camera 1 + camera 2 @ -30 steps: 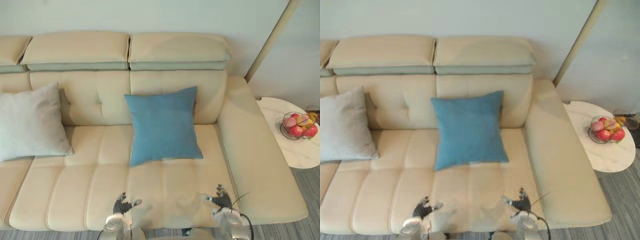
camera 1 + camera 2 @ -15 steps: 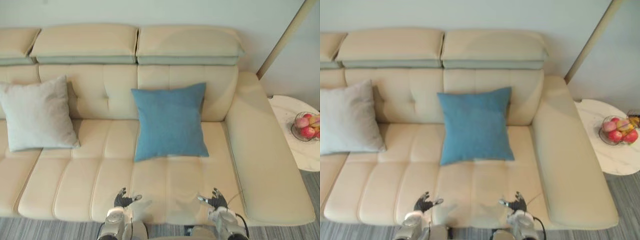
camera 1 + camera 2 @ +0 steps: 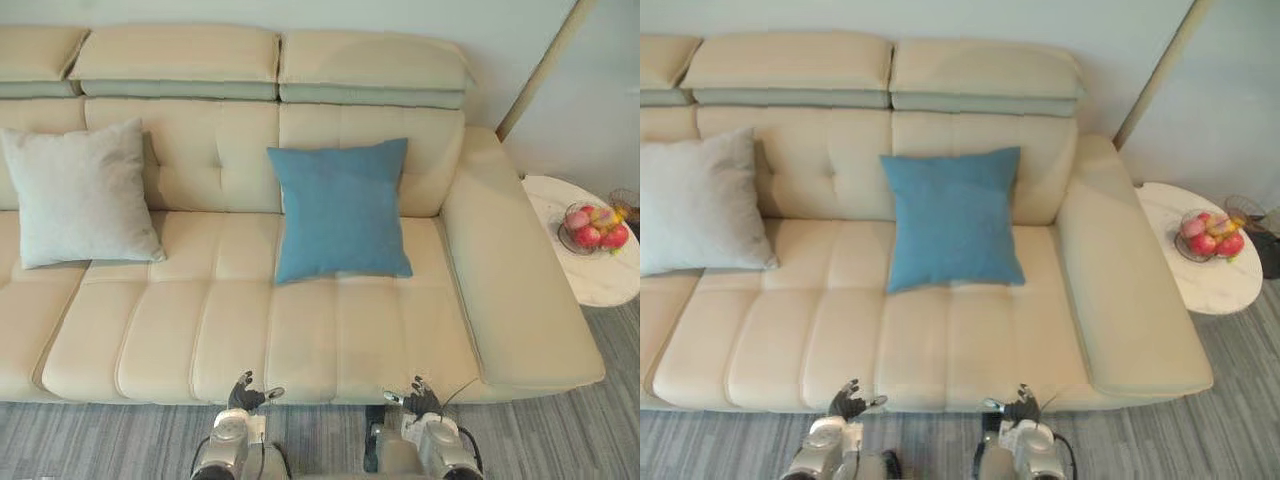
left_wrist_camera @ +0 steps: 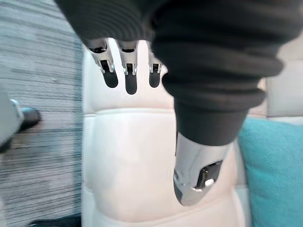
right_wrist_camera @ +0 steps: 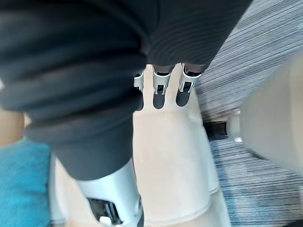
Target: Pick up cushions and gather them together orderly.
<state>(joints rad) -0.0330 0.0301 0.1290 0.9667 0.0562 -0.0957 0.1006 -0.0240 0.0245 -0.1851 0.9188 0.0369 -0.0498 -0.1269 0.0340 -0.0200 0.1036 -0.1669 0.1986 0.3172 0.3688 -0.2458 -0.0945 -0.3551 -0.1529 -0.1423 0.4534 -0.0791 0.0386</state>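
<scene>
A blue cushion (image 3: 340, 210) leans against the backrest at the right end of the cream sofa (image 3: 330, 340); its teal edge (image 4: 277, 175) shows in the left wrist view. A light grey cushion (image 3: 80, 195) leans at the sofa's left. Both cushions stand apart, about one seat width between them. My left hand (image 3: 243, 392) and right hand (image 3: 420, 398) hang low at the sofa's front edge, fingers relaxed, holding nothing. In the wrist views the left fingers (image 4: 128, 75) and right fingers (image 5: 161, 92) point over the seat edge.
A round white side table (image 3: 590, 260) stands right of the sofa's arm, with a wire bowl of fruit (image 3: 592, 228) on it. A slanted pole (image 3: 545, 65) leans against the wall behind. Grey striped carpet (image 3: 120, 440) lies in front of the sofa.
The camera has drawn back from the sofa: the carpet now shows before its front edge, and both hands sit at that edge instead of further over the seat. The cushions have not moved.
</scene>
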